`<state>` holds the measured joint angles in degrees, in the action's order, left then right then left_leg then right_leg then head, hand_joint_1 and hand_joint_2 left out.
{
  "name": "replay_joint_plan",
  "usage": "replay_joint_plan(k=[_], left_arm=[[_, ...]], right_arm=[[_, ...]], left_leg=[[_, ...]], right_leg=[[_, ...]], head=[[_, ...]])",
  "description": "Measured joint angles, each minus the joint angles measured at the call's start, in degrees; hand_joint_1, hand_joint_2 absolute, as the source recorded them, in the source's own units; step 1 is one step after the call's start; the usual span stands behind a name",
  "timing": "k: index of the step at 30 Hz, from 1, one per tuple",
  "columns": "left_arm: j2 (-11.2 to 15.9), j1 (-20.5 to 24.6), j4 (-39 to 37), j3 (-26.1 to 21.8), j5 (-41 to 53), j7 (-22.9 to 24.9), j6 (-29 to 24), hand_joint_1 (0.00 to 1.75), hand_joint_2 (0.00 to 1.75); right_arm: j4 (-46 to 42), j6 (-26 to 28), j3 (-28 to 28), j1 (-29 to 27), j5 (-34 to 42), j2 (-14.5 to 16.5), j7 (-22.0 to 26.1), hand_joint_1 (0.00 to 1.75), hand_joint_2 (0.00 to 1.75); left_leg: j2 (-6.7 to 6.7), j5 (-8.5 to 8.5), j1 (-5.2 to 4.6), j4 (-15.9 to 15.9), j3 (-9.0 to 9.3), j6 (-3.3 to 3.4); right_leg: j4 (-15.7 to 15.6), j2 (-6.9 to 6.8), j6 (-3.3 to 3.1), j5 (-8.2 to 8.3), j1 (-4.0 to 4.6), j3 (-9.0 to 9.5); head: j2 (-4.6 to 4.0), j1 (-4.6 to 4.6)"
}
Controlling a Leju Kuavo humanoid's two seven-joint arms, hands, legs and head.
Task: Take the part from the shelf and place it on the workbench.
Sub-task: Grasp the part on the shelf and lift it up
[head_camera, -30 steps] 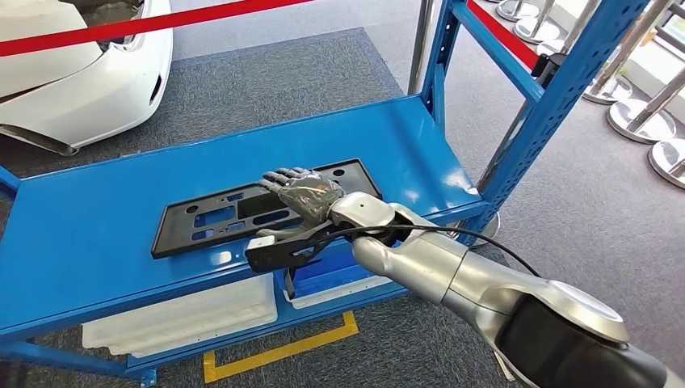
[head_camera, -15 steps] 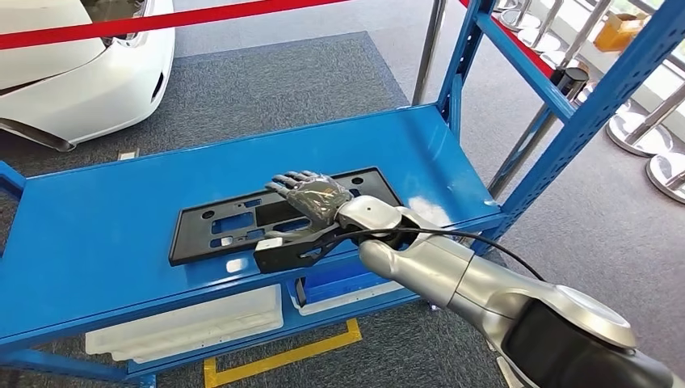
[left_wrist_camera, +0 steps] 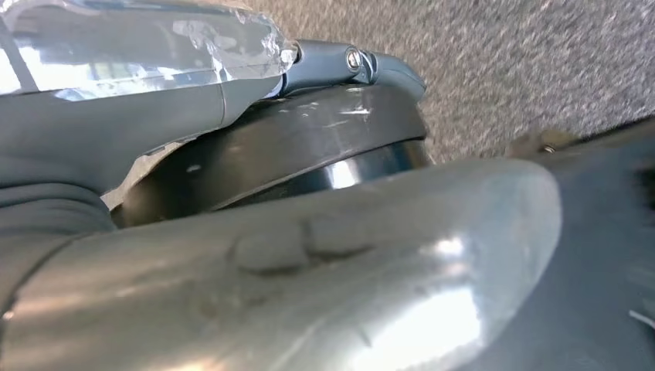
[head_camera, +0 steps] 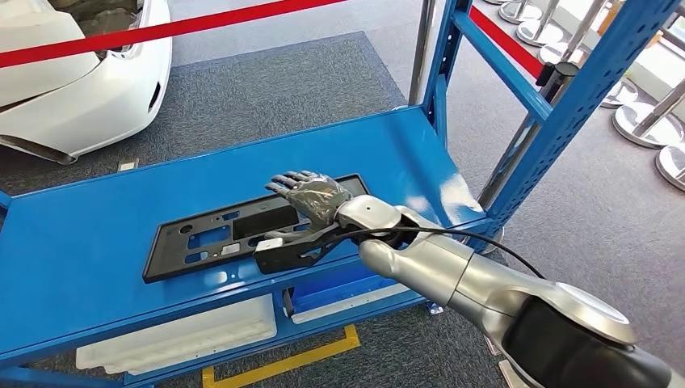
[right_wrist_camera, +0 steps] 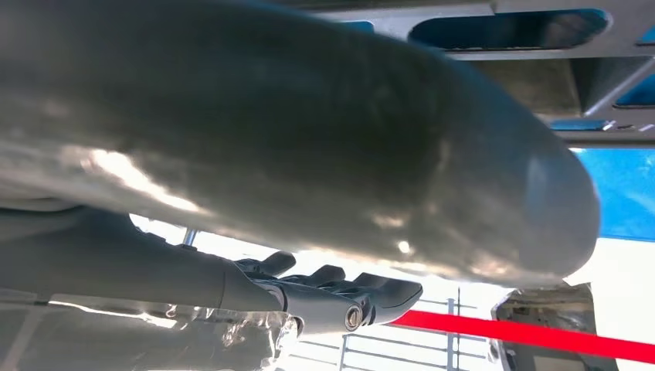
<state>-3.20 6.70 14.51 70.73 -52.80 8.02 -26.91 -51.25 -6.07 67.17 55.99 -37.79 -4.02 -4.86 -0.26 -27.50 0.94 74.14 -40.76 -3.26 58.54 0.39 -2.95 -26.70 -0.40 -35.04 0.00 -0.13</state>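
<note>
— Where was the part?
— You had it lying flat on the blue shelf, about 11 o'clock from your right arm.
— And the right hand?
— It hovered over the part's right end, fingers stretched out and apart, gripping nothing. For the left hand, you couldn't tell.

The part was black, the shelf bright blue, the hand dark grey, the floor tape yellow, the barrier strap red.
</note>
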Motion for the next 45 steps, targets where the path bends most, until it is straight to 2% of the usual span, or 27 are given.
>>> replay_joint_plan(k=[1, 2, 4, 5, 6, 7, 10, 14, 19, 23, 26, 31, 45], left_arm=[[0.02, -0.01, 0.00, 0.00, 0.00, 0.00, 0.00, 0.00, 0.00], [0.04, -0.03, 0.00, 0.00, 0.01, -0.01, 0.01, 0.00, 0.00], [0.10, -0.06, 0.00, 0.01, 0.03, -0.09, 0.04, 0.00, 0.00], [0.11, -0.05, 0.00, 0.03, 0.03, -0.16, 0.10, 0.00, 0.00], [0.14, -0.04, 0.00, 0.05, 0.03, -0.25, 0.17, 0.00, 0.00], [0.15, -0.03, 0.00, 0.09, 0.02, -0.32, 0.26, 0.00, 0.00], [0.14, -0.07, 0.00, 0.30, -0.02, -0.38, 0.49, 0.00, 0.00], [0.14, -0.05, 0.00, 0.59, -0.05, -0.37, 0.55, 0.00, 0.00], [0.14, -0.04, 0.00, 0.91, -0.05, -0.53, 0.63, 0.00, 0.00], [0.14, -0.02, 0.00, 1.02, 0.05, -0.77, 0.89, 0.00, 0.00], [0.14, 0.09, 0.00, 1.26, 0.51, -0.85, 1.49, 0.00, 0.00], [0.14, 0.33, 0.00, 1.41, 0.92, -0.85, 1.82, 0.00, 0.00], [0.14, 0.73, 0.00, 2.32, 1.15, -1.35, 2.01, 0.00, 0.00]], right_arm=[[-0.02, -0.06, 0.00, -0.07, -0.09, -0.01, -0.07, 0.00, 0.00], [-0.03, -0.14, 0.00, -0.10, -0.22, -0.01, -0.19, 0.00, 0.00], [-0.10, -0.43, 0.00, -0.06, -0.52, -0.02, -0.58, 0.00, 0.00], [-0.15, -0.65, 0.00, -0.02, -0.61, -0.04, -0.80, 0.00, 0.00], [-0.20, -0.91, 0.00, 0.00, -0.67, -0.06, -1.02, 0.00, 0.00], [-0.25, -1.17, 0.00, -0.01, -0.72, -0.10, -1.22, 0.00, 0.00], [-0.31, -1.76, 0.00, -0.05, -0.78, -0.20, -1.67, 0.00, 0.00], [-0.33, -2.39, 0.00, -0.04, -0.83, -0.25, -2.30, 0.00, 0.00], [-0.33, -4.31, 0.00, -0.03, -1.98, -0.65, -4.78, 0.00, 0.00], [-0.26, -6.37, 0.02, -0.03, -3.62, -1.43, -7.29, 0.00, 1.75], [0.72, -8.21, 0.24, -0.05, -4.71, -2.42, -8.93, 0.00, 1.75], [4.61, -8.33, 0.79, -0.06, -5.44, -3.56, -8.02, 0.00, 1.75], [9.57, -8.70, 1.49, -0.05, -3.10, -3.98, -7.53, 0.00, 1.75]], left_leg=[[0.00, 0.45, -0.01, 1.07, -0.97, 0.03], [0.00, 2.08, -0.04, -0.22, -0.76, 0.16], [-0.01, 6.83, -0.18, -7.61, 2.03, 0.76], [0.01, 8.46, -0.31, -11.28, 3.51, 1.12], [0.03, 9.32, -0.45, -13.79, 4.47, 1.42], [0.02, 9.49, -0.49, -15.11, 4.91, 1.48], [-0.18, 9.44, -0.54, -15.64, 5.00, 1.18], [-0.27, 9.32, -0.64, -15.63, 5.01, 1.57], [-0.26, 9.26, -0.64, -15.63, 5.00, 1.75], [-0.25, 9.25, -0.64, -15.61, 5.01, 1.79], [-0.25, 9.27, -0.64, -15.60, 5.02, 1.82], [-0.21, 9.29, -0.59, -15.60, 5.04, 1.82], [-0.19, 9.34, -0.47, -15.79, 5.12, 1.73]], right_leg=[[0.04, 0.05, -0.03, -0.14, 0.05, 0.14], [0.07, 0.13, 0.00, -0.31, 0.08, 0.36], [0.09, 0.26, 0.16, -0.78, 0.14, 1.01], [0.14, 0.30, 0.33, -1.01, 0.24, 1.23], [0.16, 0.31, 0.54, -1.18, 0.32, 1.30], [0.24, 0.34, 0.54, -1.38, 0.46, 1.24], [0.26, 0.24, 0.36, -1.62, 0.59, 1.18], [-0.27, 0.16, 0.78, -1.45, 0.52, 1.47], [-0.52, 0.16, 1.11, -1.35, 0.51, 1.57], [-0.54, 0.16, 1.25, -1.32, 0.51, 1.56], [-0.55, 0.14, 1.26, -1.32, 0.51, 1.58], [-0.53, 0.13, 1.25, -1.31, 0.54, 1.58], [-0.52, 0.12, 1.23, -1.33, 0.64, 1.57]], head=[[0.00, -0.19], [0.00, -0.38], [0.00, -0.84], [0.00, -1.02], [0.00, -1.15], [0.00, -1.13], [0.00, -0.58], [0.00, 0.07], [0.00, 0.37], [0.00, 0.46], [0.00, 0.43], [0.00, 0.44], [0.00, 0.32]])
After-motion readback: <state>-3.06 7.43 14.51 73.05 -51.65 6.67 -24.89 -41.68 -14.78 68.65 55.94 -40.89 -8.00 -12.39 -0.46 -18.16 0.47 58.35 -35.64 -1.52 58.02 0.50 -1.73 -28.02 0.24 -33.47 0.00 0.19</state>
